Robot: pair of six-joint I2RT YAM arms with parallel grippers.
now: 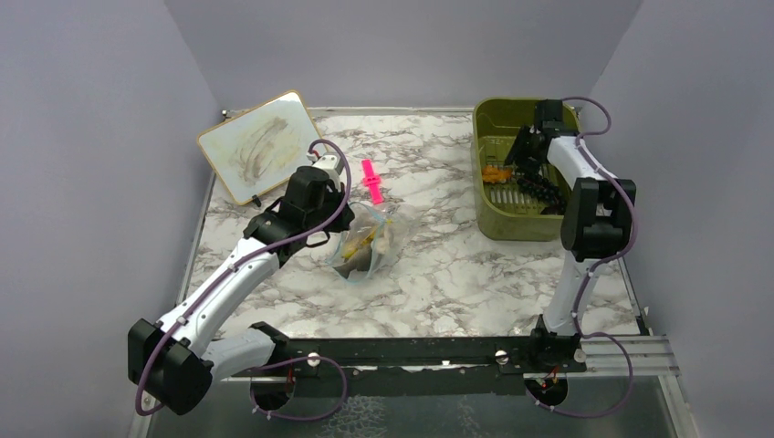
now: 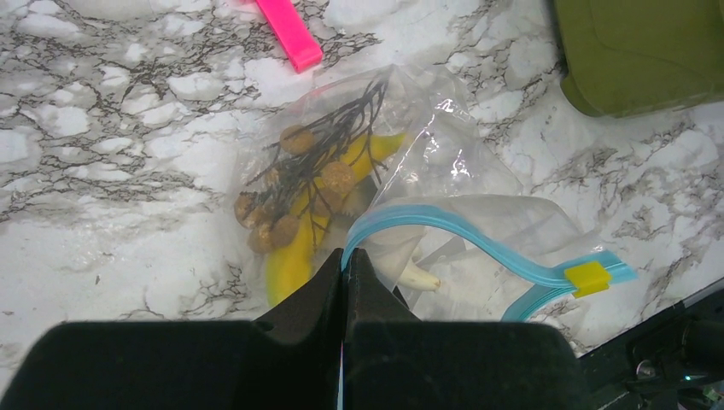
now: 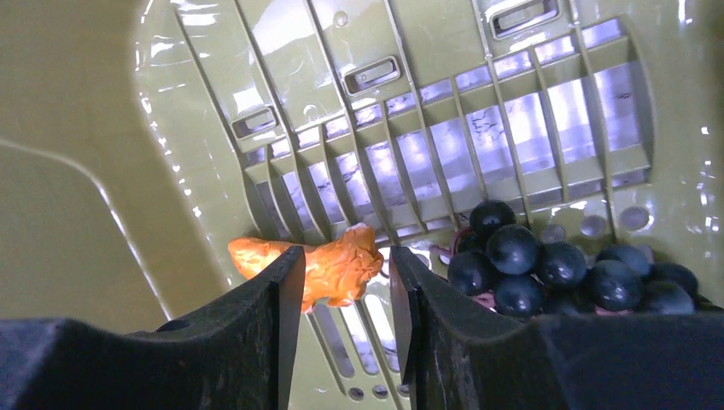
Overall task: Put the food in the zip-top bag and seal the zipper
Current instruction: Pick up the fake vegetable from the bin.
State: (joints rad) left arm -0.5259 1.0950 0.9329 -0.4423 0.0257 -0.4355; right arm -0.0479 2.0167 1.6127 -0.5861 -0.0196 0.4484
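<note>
You get bright, even overhead light on the marble table (image 1: 456,274), with only soft, short shadows under the arms (image 1: 237,274) left of the green bin (image 1: 511,224). Inside the bin, white glare streaks its ribbed floor and the black fingers (image 3: 256,342) at the bottom edge look blurred. Left of the bin, the clear bag (image 2: 461,162) throws small sharp glints.

Left end effector (image 2: 346,256) closed tight; right end effector (image 3: 341,266) (outstretched) half-spread.
</note>
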